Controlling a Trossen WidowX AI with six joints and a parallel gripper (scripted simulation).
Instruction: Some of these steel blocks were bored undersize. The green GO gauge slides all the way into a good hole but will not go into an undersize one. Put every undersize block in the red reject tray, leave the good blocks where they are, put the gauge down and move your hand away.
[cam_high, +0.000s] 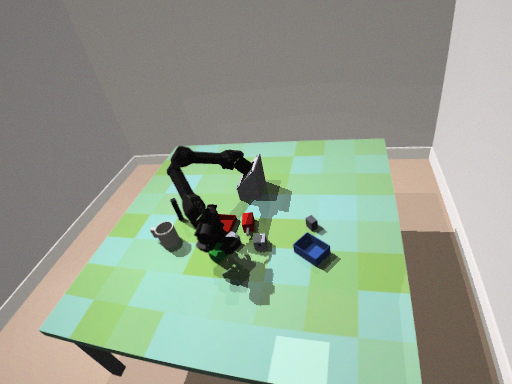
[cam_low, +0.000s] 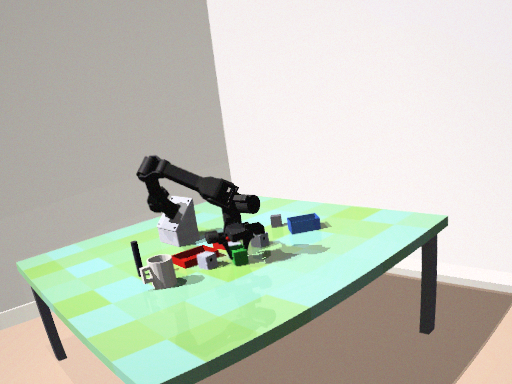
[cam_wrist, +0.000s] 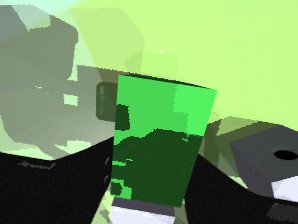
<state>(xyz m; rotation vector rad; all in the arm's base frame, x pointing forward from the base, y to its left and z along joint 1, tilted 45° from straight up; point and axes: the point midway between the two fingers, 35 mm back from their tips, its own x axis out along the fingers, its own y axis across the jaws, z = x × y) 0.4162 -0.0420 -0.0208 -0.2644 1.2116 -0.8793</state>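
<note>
The green GO gauge (cam_high: 216, 252) (cam_low: 240, 257) (cam_wrist: 155, 125) is between the fingers of my gripper (cam_low: 237, 247) (cam_wrist: 152, 141), which is shut on it low over the table. Its dark stub shows at its left side in the wrist view. A steel block (cam_wrist: 265, 157) with a dark hole is beside the right finger; another pale block (cam_wrist: 142, 214) shows at the bottom edge. One steel block (cam_low: 206, 260) stands by the red tray (cam_high: 229, 222) (cam_low: 186, 261). Others are a block (cam_high: 259, 241) (cam_low: 260, 240) right of the gripper and a far block (cam_high: 311, 223) (cam_low: 276, 220). The arm partly hides the tray.
A red block-shaped piece (cam_high: 248, 221) with a grey pin lies right of the tray. A blue tray (cam_high: 312, 255) (cam_low: 304, 225) is farther right. A mug (cam_high: 168, 236) (cam_low: 162, 273), a black upright post (cam_low: 136, 258) and a grey slanted housing (cam_high: 252, 184) (cam_low: 179, 227) also stand on the table.
</note>
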